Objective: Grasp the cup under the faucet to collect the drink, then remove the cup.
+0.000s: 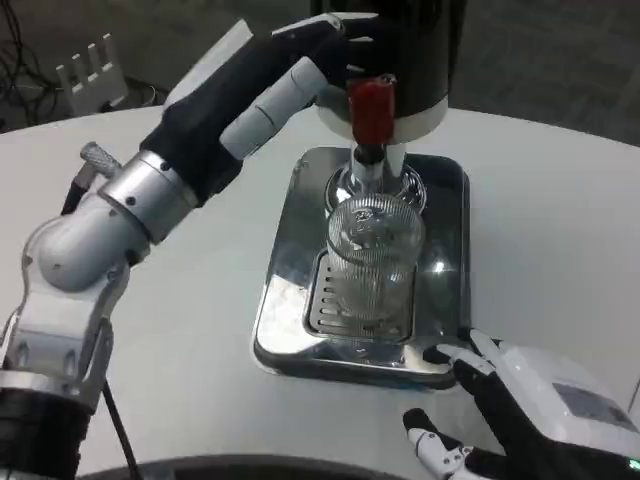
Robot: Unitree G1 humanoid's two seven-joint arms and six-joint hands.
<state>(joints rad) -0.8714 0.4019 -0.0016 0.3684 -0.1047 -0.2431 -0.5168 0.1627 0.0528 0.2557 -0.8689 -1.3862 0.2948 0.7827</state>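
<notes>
- The cup (372,262) stands upright on the tray's (448,190) grate, right under the faucet (372,150).
- My left hand (300,70) reaches up to the red tap handle (373,108) — fingers at it, grip unclear.
- My right hand (500,400) rests by the tray's near corner — fingers spread, holding nothing.

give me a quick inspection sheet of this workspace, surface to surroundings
surface: white table, bare around the tray.
job's things: clear ribbed cup upright on the grate of the steel drip tray, under the faucet with the red tap handle.
clutter: nothing seen.
hands: left hand raised at the dispenser by the tap handle; right hand open, near the tray's front corner.
cables: black cable beside the left arm.
surroundings: dark floor, white object beyond the table.
</notes>
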